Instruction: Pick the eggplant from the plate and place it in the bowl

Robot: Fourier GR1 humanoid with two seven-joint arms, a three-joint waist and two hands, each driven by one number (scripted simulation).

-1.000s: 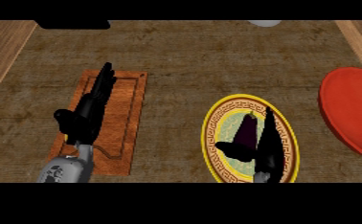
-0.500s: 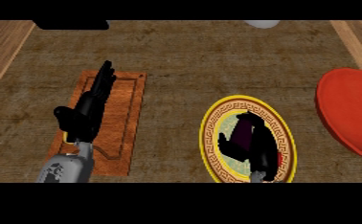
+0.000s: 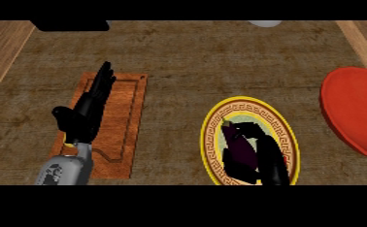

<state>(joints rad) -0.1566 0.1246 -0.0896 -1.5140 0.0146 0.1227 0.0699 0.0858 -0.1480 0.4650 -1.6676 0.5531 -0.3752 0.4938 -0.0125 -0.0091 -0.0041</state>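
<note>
Eggplant point(image 3: 242, 149) on plate point(image 3: 212, 138) — probably smooth, firm, light — right hand point(image 3: 267, 159) curls around its middle; left hand point(image 3: 84, 109) rests, fingers straight.

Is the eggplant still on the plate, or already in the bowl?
On the plate. The dark eggplant lies on the yellow-rimmed plate, with the right hand curled over it. The red bowl sits apart at the right.
</note>
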